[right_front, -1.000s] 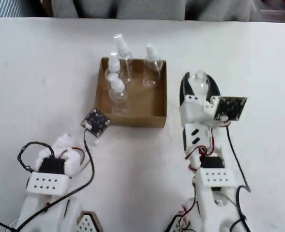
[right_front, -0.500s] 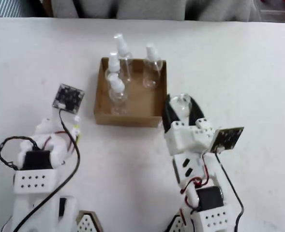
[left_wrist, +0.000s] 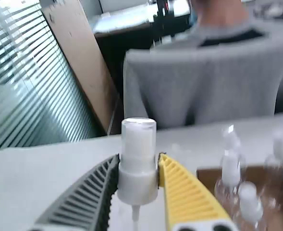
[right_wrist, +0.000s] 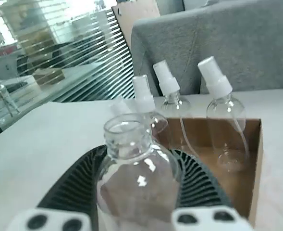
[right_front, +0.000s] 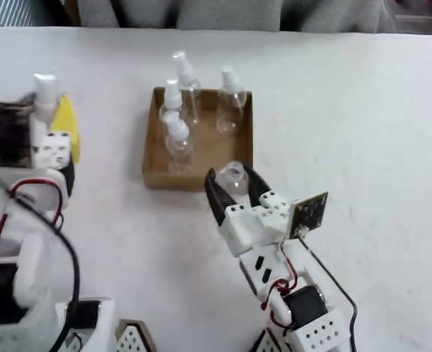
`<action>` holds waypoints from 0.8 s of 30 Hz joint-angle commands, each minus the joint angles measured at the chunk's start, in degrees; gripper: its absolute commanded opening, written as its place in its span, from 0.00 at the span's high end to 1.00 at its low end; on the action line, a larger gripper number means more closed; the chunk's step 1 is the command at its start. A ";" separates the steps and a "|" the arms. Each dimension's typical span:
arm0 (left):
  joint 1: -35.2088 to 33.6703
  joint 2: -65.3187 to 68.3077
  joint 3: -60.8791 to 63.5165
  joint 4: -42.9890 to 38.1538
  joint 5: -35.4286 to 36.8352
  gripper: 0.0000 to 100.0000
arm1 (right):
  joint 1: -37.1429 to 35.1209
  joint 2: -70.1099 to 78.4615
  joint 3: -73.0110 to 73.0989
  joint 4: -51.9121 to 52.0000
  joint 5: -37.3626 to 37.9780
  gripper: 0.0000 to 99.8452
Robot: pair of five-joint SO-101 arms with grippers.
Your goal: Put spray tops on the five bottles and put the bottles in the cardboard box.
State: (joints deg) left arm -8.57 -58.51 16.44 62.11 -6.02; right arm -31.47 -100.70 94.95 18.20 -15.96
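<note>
Clear plastic bottle [right_wrist: 136, 178], still without top, is clamped in the right tool [right_front: 230, 176] at the near edge of the cardboard box [right_front: 149, 147] — four capped bottles [right_front: 177, 139] stand inside. The left tool [left_wrist: 138, 168] — far left over the counter [right_front: 348, 88] — is clamped on a white spray top [left_wrist: 138, 139].

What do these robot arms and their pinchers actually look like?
The left arm and right arm are blocky white plastic, with a loose black cable and red wires along them. The left tool has one grey ribbed finger and one yellow; the right tool has two curved black ribbed fingers. A small circuit board sits by the right wrist.
</note>
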 commanded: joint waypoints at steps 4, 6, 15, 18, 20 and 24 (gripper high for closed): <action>7.78 -0.48 -7.30 -8.79 10.90 0.98 | -5.76 -0.22 1.32 0.31 -0.26 0.98; 10.95 -0.13 -6.86 -12.48 14.86 0.98 | -6.55 -0.22 1.32 0.40 -0.26 0.98; 22.29 10.86 -7.38 -21.19 26.64 0.98 | -6.73 -0.22 2.02 1.80 -0.26 0.98; 25.80 13.32 -7.47 -21.54 26.73 0.98 | -6.73 -0.22 2.02 2.68 -0.26 0.98; 28.00 14.73 -7.47 -21.54 26.73 0.98 | -6.73 -0.22 2.02 2.59 -0.26 0.98; 31.60 17.01 -7.47 -21.10 26.73 0.98 | -6.46 -0.22 2.02 2.51 -0.26 0.98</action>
State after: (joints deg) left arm 20.09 -42.86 11.25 42.07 20.09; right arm -37.63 -100.70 96.35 20.75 -16.04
